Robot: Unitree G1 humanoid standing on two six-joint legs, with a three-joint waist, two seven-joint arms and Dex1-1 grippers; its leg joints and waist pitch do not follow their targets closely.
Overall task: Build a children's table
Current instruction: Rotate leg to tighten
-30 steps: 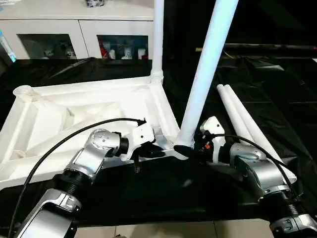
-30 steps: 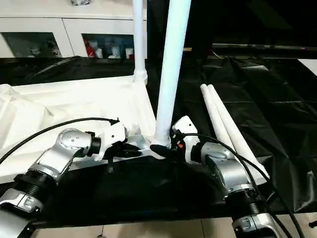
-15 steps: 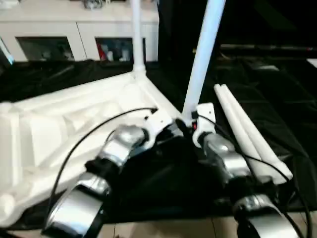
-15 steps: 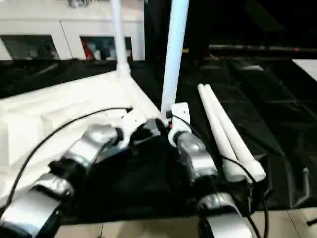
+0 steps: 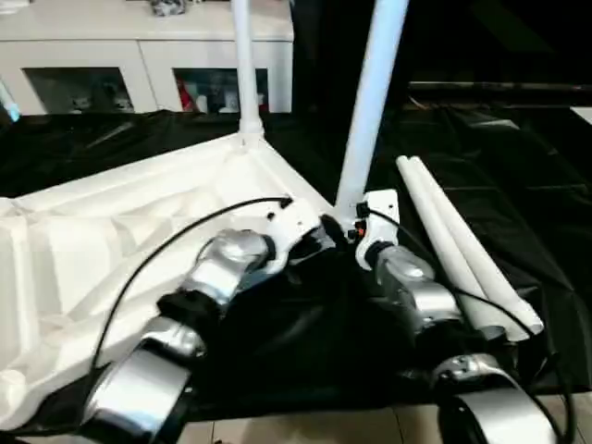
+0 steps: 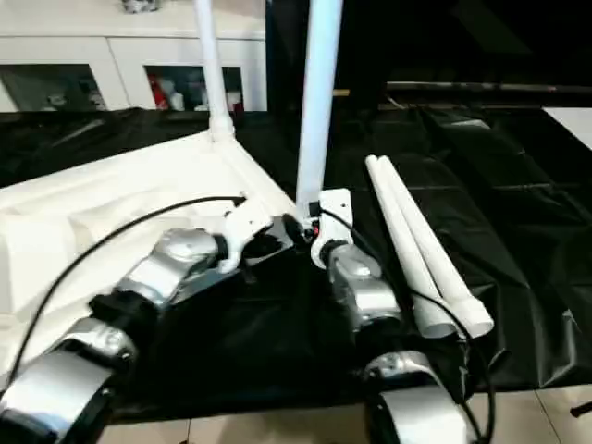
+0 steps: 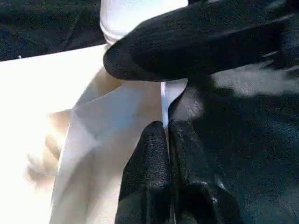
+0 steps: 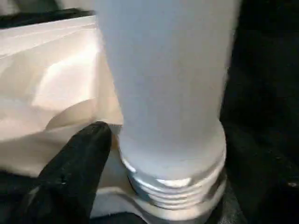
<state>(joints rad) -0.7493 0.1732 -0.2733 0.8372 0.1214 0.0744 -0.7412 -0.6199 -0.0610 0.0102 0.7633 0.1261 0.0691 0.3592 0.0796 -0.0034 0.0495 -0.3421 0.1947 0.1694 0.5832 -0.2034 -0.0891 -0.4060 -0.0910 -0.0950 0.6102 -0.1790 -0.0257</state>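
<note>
Your right hand [image 5: 344, 228] grips the leg [image 5: 368, 102] at the tabletop [image 5: 139, 231] corner nearest you, its thread exposed; your left hand [image 7: 167, 135], pinched narrow on the tabletop's edge, could slip and cross-thread it.

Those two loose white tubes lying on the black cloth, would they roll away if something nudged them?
Probably. The two loose legs are round, smooth tubes lying on their sides, so a sideways nudge would likely roll them. They look hollow and plastic, so probably light and stiff. The wrinkled black cloth might slow them a little.

A lab-like room: black-draped table [image 5: 518, 176], white glass-door cabinet [image 5: 139, 69] behind.
</note>
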